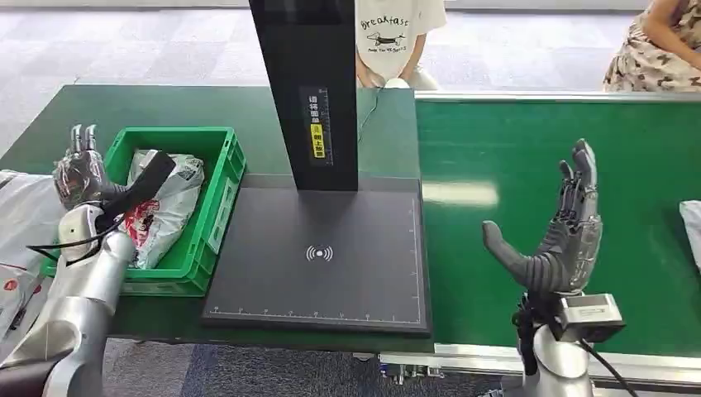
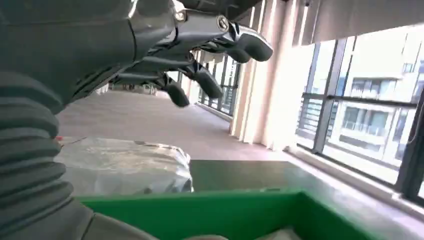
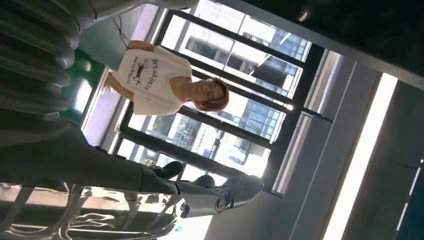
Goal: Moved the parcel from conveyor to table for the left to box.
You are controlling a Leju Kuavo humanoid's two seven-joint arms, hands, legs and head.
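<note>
Parcels first: I see one white, crinkled parcel (image 1: 165,207) with red print lying inside the green box (image 1: 221,198) at the left end of the dark green table (image 1: 50,124), and the edge of another pale item (image 1: 693,227) on the green conveyor (image 1: 529,149) at the far right, though too little of it shows for me to be sure it is a parcel. My left hand (image 1: 83,169) hangs over the box's left rim, fingers pointing up and apart, holding nothing; from the left wrist camera its fingers (image 2: 200,80) extend freely above the green wall (image 2: 225,212). My right hand (image 1: 558,227) stands upright over the conveyor, thumb spread wide from the fingers, empty. Between box and conveyor sits a black scanning pad (image 1: 322,256) with a tall black post (image 1: 306,83). A person in a white printed shirt (image 1: 388,33) stands behind the table, and another person (image 1: 653,45) sits near the conveyor's far corner.
</note>
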